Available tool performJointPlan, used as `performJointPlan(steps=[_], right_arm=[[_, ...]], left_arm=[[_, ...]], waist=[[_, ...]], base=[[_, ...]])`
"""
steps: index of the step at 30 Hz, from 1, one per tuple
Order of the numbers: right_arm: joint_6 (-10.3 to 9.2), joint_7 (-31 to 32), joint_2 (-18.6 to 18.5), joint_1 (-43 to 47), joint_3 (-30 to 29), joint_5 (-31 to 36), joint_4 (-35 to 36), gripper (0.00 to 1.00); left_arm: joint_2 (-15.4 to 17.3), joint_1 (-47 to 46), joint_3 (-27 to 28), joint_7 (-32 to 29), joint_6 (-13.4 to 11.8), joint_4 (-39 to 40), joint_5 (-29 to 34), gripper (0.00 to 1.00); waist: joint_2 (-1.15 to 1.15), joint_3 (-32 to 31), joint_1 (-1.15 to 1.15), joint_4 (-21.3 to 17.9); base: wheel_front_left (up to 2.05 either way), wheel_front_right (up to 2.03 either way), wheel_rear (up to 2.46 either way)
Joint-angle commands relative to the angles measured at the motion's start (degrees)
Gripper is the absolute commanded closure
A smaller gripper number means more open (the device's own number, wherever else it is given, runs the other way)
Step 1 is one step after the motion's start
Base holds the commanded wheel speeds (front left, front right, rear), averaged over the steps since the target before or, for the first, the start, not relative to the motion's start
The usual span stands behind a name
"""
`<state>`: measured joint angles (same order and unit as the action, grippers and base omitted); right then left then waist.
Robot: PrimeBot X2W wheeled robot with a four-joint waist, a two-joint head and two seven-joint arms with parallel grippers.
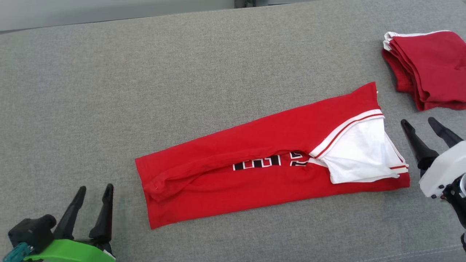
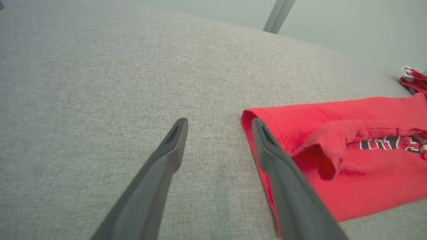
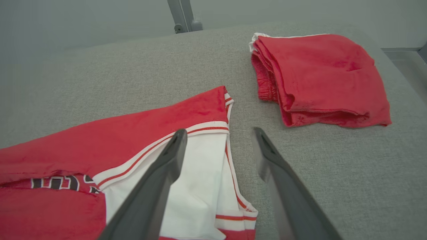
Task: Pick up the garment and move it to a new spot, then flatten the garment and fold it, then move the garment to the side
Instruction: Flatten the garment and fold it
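A red garment (image 1: pixel 255 156) with white sleeves and black-and-white lettering lies on the grey surface as a long narrow strip, both sides folded toward its middle. Its white sleeve end (image 3: pixel 200 186) points right. My left gripper (image 1: pixel 93 191) stands open at the lower left, just off the strip's left end (image 2: pixel 333 156), holding nothing. My right gripper (image 1: pixel 422 123) is open beside the strip's right end, its fingers apart from the cloth. In the right wrist view one finger (image 3: pixel 160 176) stands over the white sleeve, the other over bare surface.
A second red garment (image 1: pixel 429 69) lies folded in a stack at the far right, also in the right wrist view (image 3: pixel 320 76). The grey fabric surface (image 1: pixel 145 91) stretches wide to the left and back. A metal post (image 3: pixel 183 16) stands beyond its far edge.
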<state>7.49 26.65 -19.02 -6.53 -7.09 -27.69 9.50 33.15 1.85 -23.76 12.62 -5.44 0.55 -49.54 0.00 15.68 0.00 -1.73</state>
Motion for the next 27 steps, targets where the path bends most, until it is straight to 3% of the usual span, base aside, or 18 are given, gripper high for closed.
performJointPlan(steps=[1,3,6,8,13,18,19,20,27], right_arm=[[0.00,1.34,-0.02,-1.92,0.29,1.27,-1.07,0.00],[0.00,3.23,-0.23,-4.17,1.02,3.21,-3.41,0.00],[-0.01,5.14,-0.27,-7.38,1.85,5.60,-7.96,0.00],[-0.01,5.82,0.13,-9.91,2.04,7.16,-13.14,0.00],[0.00,6.36,0.90,-12.75,1.19,8.84,-21.42,0.00],[0.02,7.15,3.16,-14.08,2.00,3.46,-27.14,0.00],[0.11,6.49,3.64,-14.48,2.02,1.54,-27.55,0.81],[0.15,5.69,3.36,-14.94,2.13,-0.11,-27.65,1.00],[-0.04,3.45,-2.37,-17.54,-2.11,-6.67,-27.90,1.00]], left_arm=[[-1.59,1.09,1.86,1.32,-1.80,0.34,1.08,0.00],[-3.38,1.36,3.75,2.29,-3.59,0.57,3.46,0.00],[-6.92,1.22,6.57,2.61,-3.96,0.71,6.91,0.00],[-10.46,1.33,8.56,2.58,-2.80,-0.03,10.19,0.00],[-14.00,0.28,10.76,2.61,0.39,-1.89,15.25,0.00],[-17.14,-0.33,14.22,2.61,3.05,-3.00,18.05,0.00],[-17.68,-0.23,14.75,2.57,3.52,-3.34,18.59,0.00],[-18.19,-0.06,15.29,2.57,4.04,-3.59,19.14,0.00],[-21.69,1.28,18.64,2.57,7.19,-5.96,21.63,0.00]], waist=[[0.00,0.47,0.00,0.55],[0.00,1.10,0.00,1.45],[0.00,2.32,0.00,2.93],[0.00,3.47,0.00,4.35],[0.00,4.86,0.00,6.24],[0.00,4.89,0.00,6.67],[0.00,4.65,0.00,6.58],[0.00,4.31,0.00,6.46],[0.00,-0.15,0.00,5.20]], base=[[0.00,0.00,0.00],[0.00,0.00,0.00],[0.00,0.00,0.00],[0.00,0.00,0.00],[0.00,0.00,0.00],[0.00,0.00,0.00],[0.00,0.00,0.00],[0.00,0.00,0.00],[0.00,0.00,0.00]])
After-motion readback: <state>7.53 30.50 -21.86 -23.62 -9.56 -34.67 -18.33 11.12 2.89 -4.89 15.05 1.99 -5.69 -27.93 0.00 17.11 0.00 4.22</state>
